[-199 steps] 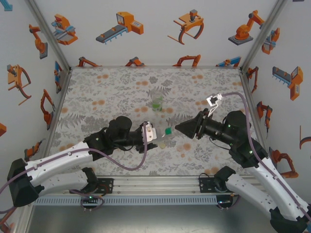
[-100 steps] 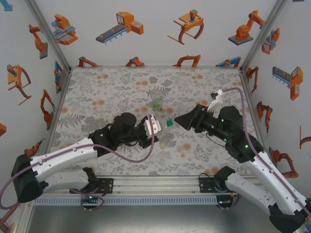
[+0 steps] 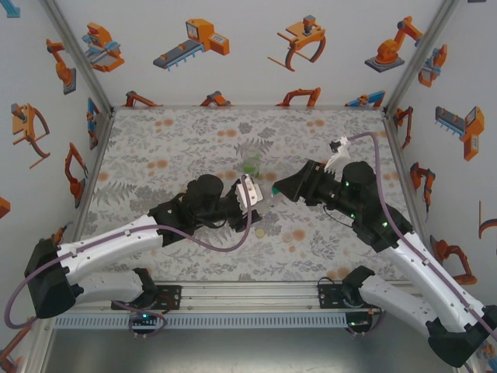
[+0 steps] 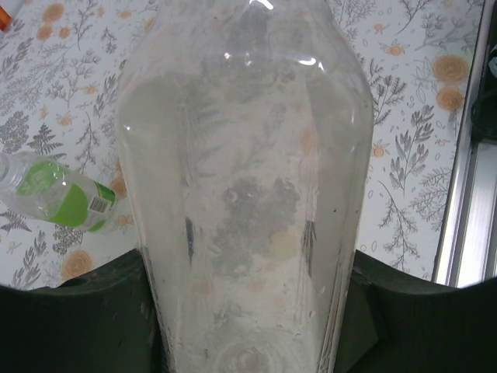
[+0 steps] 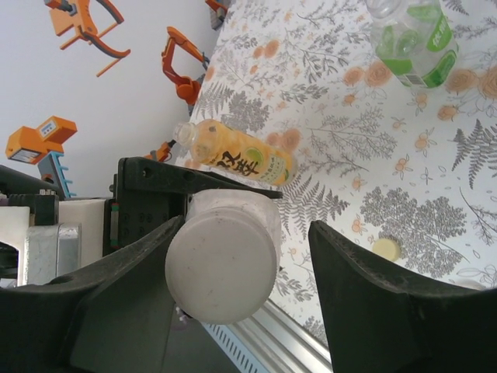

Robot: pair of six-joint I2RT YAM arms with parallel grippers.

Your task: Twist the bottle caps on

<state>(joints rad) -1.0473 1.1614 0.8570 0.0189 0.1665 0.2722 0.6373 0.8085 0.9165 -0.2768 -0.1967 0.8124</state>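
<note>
The white cap (image 5: pixel 223 268) sits on the mouth of the clear bottle (image 4: pixel 245 194), which is held off the desk (image 3: pixel 155 148) on its side, in the middle of the work area. The left gripper (image 4: pixel 247 264) is clamped around the bottle's body. The right gripper (image 5: pixel 247 225) faces the cap end-on with its jaws apart: one finger lies right against the cap, the other stands clear of it. To do this step well, the right gripper should probably centre on the cap, close squarely on its rim and turn along the bottle's axis while the left one holds firm; an off-centre pinch could tilt the cap and cross the thread. Further out, a yellowish cap (image 5: pixel 386 249) lies loose on the desk, a yellow bottle (image 5: pixel 237 159) lies near the wall, and a green bottle (image 5: pixel 411 39) is cut off at the frame edge. The thread under the white cap is hidden, so how far it is seated cannot be told.
</note>
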